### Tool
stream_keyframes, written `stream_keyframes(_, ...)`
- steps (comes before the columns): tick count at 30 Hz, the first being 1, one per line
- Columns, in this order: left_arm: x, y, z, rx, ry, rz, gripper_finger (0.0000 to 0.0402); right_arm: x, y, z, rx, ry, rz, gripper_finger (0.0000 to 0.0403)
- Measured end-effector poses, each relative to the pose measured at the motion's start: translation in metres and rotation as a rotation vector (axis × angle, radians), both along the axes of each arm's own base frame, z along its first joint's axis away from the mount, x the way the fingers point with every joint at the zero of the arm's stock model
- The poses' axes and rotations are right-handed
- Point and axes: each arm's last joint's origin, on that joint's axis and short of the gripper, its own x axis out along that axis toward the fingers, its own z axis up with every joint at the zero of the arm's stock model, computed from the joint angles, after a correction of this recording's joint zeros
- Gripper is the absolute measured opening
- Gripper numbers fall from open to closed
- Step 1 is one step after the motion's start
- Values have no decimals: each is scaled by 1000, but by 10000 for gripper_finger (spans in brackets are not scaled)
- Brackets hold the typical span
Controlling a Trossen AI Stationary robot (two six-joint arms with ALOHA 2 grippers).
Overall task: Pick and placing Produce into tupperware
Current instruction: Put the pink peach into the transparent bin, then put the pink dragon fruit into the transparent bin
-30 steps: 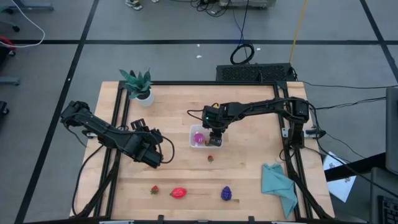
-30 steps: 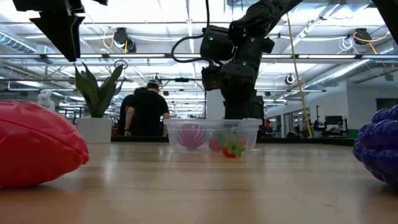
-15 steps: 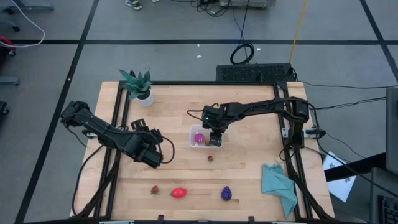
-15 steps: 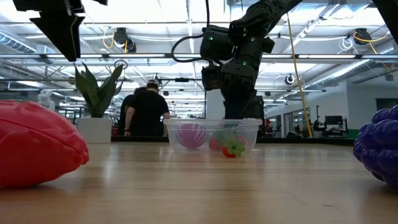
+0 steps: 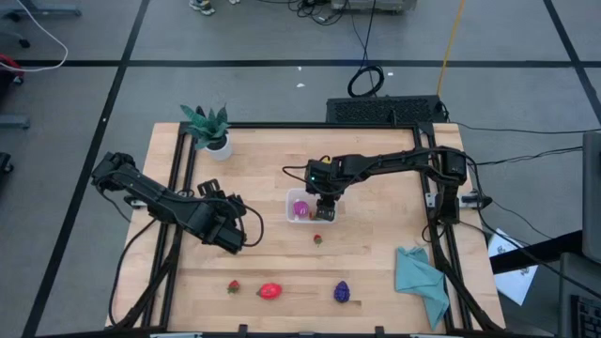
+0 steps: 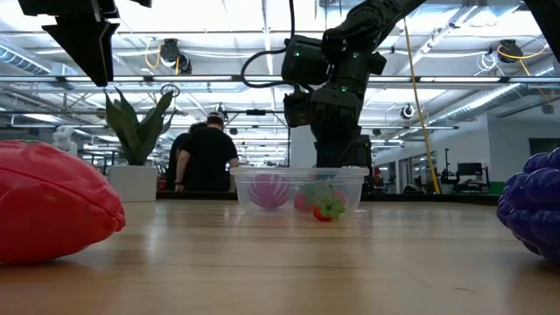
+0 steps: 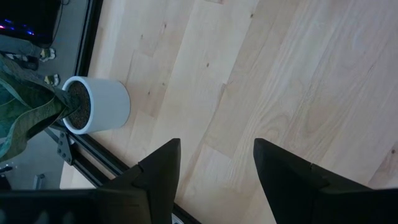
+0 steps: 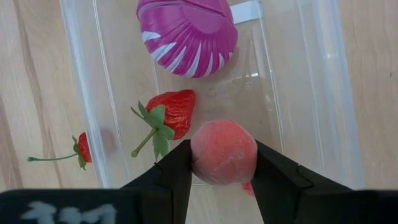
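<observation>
The clear tupperware sits mid-table. In it lie a magenta ball and a strawberry. My right gripper reaches down into the tupperware's right end, shut on a round pink-red fruit. One small strawberry lies on the table just near of the tupperware. Along the near edge lie another small strawberry, a bigger red piece and a purple cluster. My left gripper hangs open over bare wood at the left. My right gripper pinches the pink-red fruit between its two fingers, one on each side of its round body. The fingers come from above, pointing down. The fruit sits over the tupperware's floor; whether it rests on the floor, I cannot tell.
A potted plant stands at the far left corner. A teal cloth lies at the near right. Bare wood lies between the tupperware and the near row. People stand in the room behind the table.
</observation>
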Motion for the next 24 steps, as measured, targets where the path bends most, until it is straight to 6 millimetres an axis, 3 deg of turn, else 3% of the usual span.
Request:
stream_keyframes(13,0,0,0,0,0,1,209,0,1,0,23,-5,7,166)
stream_keyframes(24,0,0,0,0,1,0,209,2,0,1,10,-29,24,169)
